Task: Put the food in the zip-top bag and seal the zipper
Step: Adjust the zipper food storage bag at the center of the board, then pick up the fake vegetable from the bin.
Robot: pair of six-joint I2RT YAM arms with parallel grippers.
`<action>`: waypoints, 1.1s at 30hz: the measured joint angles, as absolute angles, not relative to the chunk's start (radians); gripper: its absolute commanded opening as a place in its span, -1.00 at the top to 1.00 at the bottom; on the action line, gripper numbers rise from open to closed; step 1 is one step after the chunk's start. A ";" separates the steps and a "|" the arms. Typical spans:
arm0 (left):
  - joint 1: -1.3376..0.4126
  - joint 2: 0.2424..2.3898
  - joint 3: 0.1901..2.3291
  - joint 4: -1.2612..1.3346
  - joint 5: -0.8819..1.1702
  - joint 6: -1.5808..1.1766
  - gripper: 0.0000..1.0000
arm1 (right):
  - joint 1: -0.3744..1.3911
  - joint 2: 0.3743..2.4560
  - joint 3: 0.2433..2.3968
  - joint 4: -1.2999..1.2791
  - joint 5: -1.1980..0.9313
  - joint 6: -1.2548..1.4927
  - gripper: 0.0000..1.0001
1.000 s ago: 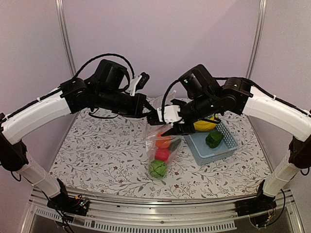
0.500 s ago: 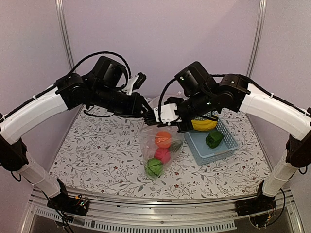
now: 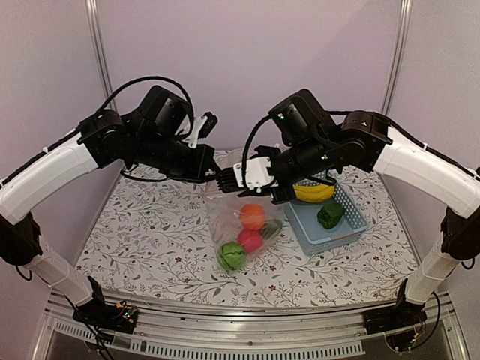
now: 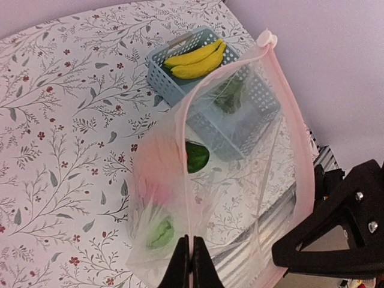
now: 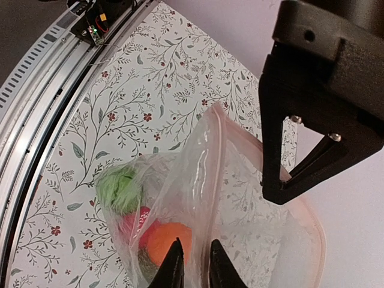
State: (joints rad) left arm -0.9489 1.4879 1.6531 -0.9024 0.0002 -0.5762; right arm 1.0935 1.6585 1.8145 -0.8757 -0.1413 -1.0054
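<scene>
The clear zip-top bag (image 3: 241,225) hangs between my two grippers above the table. It holds an orange (image 3: 253,216), a pink-red fruit (image 3: 250,240), a round green ball (image 3: 231,256) and a dark green avocado (image 3: 271,226). My left gripper (image 3: 223,180) is shut on the pale pink zipper (image 4: 186,180) at one side of the mouth. My right gripper (image 3: 238,182) is slightly open at the opposite mouth edge (image 5: 207,198), with the orange (image 5: 168,240) just below its fingers. The mouth gapes open. Yellow bananas (image 3: 315,193) and a green pepper (image 3: 328,214) lie in the basket.
The light-blue basket (image 3: 341,227) stands on the floral table cover right of the bag, also in the left wrist view (image 4: 161,71). The table's metal front rail (image 5: 54,78) runs along the near edge. Both arms' bodies crowd the space above the bag.
Both grippers have moved left and a little up with the bag. The bag has swung left, away from the basket, and the food inside has settled lower left.
</scene>
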 measured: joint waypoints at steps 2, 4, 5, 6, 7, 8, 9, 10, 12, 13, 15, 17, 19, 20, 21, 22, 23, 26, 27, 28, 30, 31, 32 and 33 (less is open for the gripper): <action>-0.949 1.478 1.653 -0.901 -0.013 -0.568 1.00 | 1.095 1.658 1.823 -0.880 -0.145 -0.993 0.40; -0.949 1.469 1.653 -0.896 -0.025 -0.560 1.00 | 1.095 1.658 1.835 -0.884 -0.146 -0.978 0.31; -0.949 1.464 1.653 -0.894 -0.035 -0.553 1.00 | 1.095 1.658 1.843 -0.887 -0.145 -0.966 0.30; -0.949 1.461 1.653 -0.892 -0.044 -0.550 1.00 | 1.092 1.658 1.855 -0.891 -0.146 -0.958 0.27; -0.949 1.459 1.653 -0.891 -0.054 -0.546 1.00 | 1.086 1.658 1.868 -0.896 -0.151 -0.950 0.19; -0.949 1.457 1.653 -0.888 -0.064 -0.543 1.00 | 1.075 1.657 1.884 -0.899 -0.163 -0.939 0.11; -0.949 1.455 1.653 -0.885 -0.074 -0.541 1.00 | 1.063 1.655 1.898 -0.901 -0.179 -0.929 0.05; -0.949 1.454 1.653 -0.883 -0.084 -0.538 1.00 | 1.041 1.650 1.913 -0.902 -0.200 -0.917 -0.02; -0.949 1.449 1.652 -0.876 -0.102 -0.533 1.00 | 0.971 1.626 1.927 -0.899 -0.267 -0.889 -0.13; -0.949 1.446 1.649 -0.871 -0.109 -0.531 1.00 | 0.929 1.610 1.927 -0.897 -0.297 -0.870 -0.16; -0.949 1.429 1.630 -0.856 -0.121 -0.526 1.00 | 0.822 1.570 1.918 -0.886 -0.350 -0.834 -0.22; -0.949 1.411 1.609 -0.847 -0.128 -0.523 1.00 | 0.712 1.510 1.857 -0.840 -0.405 -0.793 -0.25; -0.949 1.393 1.585 -0.836 -0.138 -0.521 1.00 | 0.614 1.443 1.763 -0.799 -0.452 -0.743 -0.27; -0.949 1.386 1.573 -0.828 -0.142 -0.519 1.00 | 0.600 1.412 1.712 -0.775 -0.477 -0.719 -0.28; -0.949 1.382 1.562 -0.822 -0.145 -0.519 1.00 | 0.539 1.385 1.659 -0.751 -0.505 -0.692 -0.29; -0.949 1.377 1.551 -0.815 -0.146 -0.516 1.00 | 0.503 1.356 1.594 -0.722 -0.533 -0.663 -0.31; -0.949 1.374 1.541 -0.807 -0.147 -0.516 1.00 | 0.480 1.339 1.549 -0.704 -0.548 -0.640 -0.32; -0.949 1.365 1.520 -0.789 -0.148 -0.508 1.00 | 0.417 1.293 1.365 -0.598 -0.583 -0.572 -0.37; -0.949 1.365 1.516 -0.784 -0.148 -0.505 1.00 | 0.401 1.285 1.313 -0.572 -0.588 -0.551 -0.38; -0.949 1.365 1.513 -0.779 -0.148 -0.503 1.00 | 0.379 1.281 1.246 -0.538 -0.594 -0.524 -0.38; -0.949 1.365 1.509 -0.775 -0.150 -0.500 1.00 | 0.345 1.282 1.168 -0.504 -0.599 -0.487 -0.39; -0.949 1.364 1.508 -0.773 -0.152 -0.500 1.00 | 0.328 1.284 1.141 -0.495 -0.601 -0.475 -0.40; -0.949 1.363 1.505 -0.770 -0.153 -0.498 1.00 | 0.309 1.285 1.121 -0.482 -0.602 -0.462 -0.41; -0.949 1.362 1.503 -0.769 -0.155 -0.498 1.00 | 0.295 1.288 1.110 -0.472 -0.604 -0.454 -0.42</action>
State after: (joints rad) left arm -0.9493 1.3621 1.5032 -0.7689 -0.1547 -0.4976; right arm 0.2951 1.2881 1.1103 -0.4717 -0.6041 -0.4541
